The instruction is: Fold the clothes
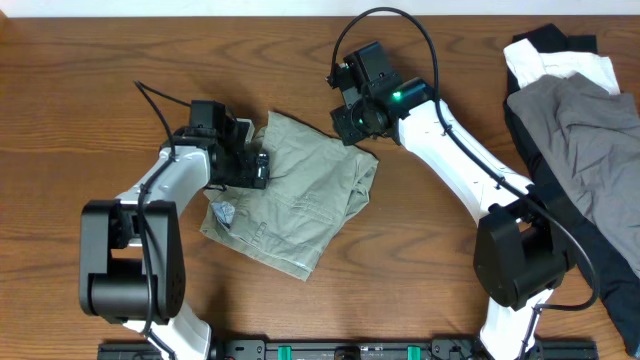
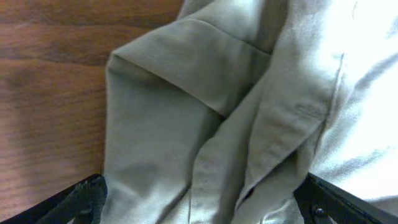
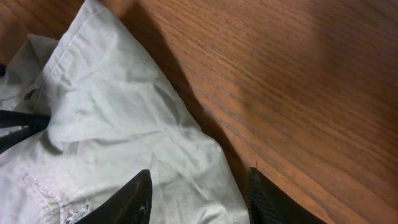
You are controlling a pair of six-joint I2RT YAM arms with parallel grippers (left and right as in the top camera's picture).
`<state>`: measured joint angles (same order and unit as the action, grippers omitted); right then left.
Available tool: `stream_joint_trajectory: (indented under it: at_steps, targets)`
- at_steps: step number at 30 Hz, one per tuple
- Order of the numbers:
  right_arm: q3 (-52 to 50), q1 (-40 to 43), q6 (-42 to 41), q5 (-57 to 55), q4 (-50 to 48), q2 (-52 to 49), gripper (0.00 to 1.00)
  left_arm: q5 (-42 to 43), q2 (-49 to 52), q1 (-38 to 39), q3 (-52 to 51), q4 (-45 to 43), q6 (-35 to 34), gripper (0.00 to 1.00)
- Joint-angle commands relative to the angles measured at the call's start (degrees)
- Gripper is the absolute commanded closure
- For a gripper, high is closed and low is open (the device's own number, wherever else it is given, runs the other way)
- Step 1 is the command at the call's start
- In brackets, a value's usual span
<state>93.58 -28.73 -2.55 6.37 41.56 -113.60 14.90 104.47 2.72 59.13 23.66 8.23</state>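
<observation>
Brown wooden bench (image 1: 90, 60) is seen beneath everything. Khaki-green shorts (image 1: 300, 200) are laid crumpled near its centre, between the two arms. The left tool (image 2: 199, 202) is spread wide over a fold of the shorts, with nothing clamped. The right tool (image 3: 200, 193) is parted over an edge of the shorts, likewise released. A grey garment (image 1: 585, 140) is piled at the right side.

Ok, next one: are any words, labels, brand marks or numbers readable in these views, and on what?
No readable text in any view.
Shorts: a small pale patch near one edge, possibly a tag, is too small to read.
Left wrist view: the faint stitching on the fabric is blurred, with no legible letters.
Right arm: only a green light, no lettering visible.
</observation>
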Motion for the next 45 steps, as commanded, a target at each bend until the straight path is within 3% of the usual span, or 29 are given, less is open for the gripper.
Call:
stream_joint_trajectory:
  at_steps: [1, 3, 6, 10, 12, 15, 16, 24, 29, 38, 45]
  targets:
    - [0.3, -0.2, -0.6, -0.2, 0.0, -0.1, 0.52, -1.7, 4.3, -0.1, -0.7, 0.4, 0.4, 0.04]
    - [0.3, -0.2, -0.6, -0.2, 0.1, -0.1, 0.53, -0.2, 4.7, 0.2, -0.7, 1.1, 0.5, 0.09]
    - [0.3, -0.2, -0.6, -0.2, 0.1, -0.1, 0.52, 4.5, 4.9, 1.0, -0.7, 2.6, 0.5, 0.31]
    - [0.3, -0.2, -0.6, -0.2, 0.1, -0.1, 0.53, 6.8, 4.9, 2.2, -0.7, 3.5, 0.6, 0.43]
    - [0.3, -0.2, -0.6, -0.2, 0.2, -0.1, 0.53, 6.8, 4.9, 2.5, -0.7, 3.5, 0.6, 0.58]
    - [0.3, -0.2, -0.6, -0.2, 0.6, -0.1, 0.53, 8.4, 4.8, 2.4, -0.7, 3.7, 0.6, 0.92]
    - [0.3, -0.2, -0.6, -0.2, 0.7, -0.1, 0.53, 8.7, 4.8, 2.4, -0.7, 3.7, 0.5, 0.94]
    - [0.3, 0.4, -0.6, -2.4, 1.7, 0.3, 0.54, 8.1, 2.3, 0.1, 0.6, 3.9, -1.1, 0.94]
    - [0.3, 2.8, -0.6, -2.6, 2.4, 3.5, 0.54, -0.3, -2.2, -7.2, 4.6, 2.8, -6.4, 0.94]
    - [0.3, 5.9, -0.6, -3.3, 6.7, 10.1, 0.54, -3.2, -1.1, -22.0, 7.1, -10.3, -8.5, 0.94]
    - [0.3, 5.9, -0.6, -3.4, 8.4, 11.7, 0.54, -5.6, 2.0, -29.4, 7.1, -18.0, -6.7, 0.94]
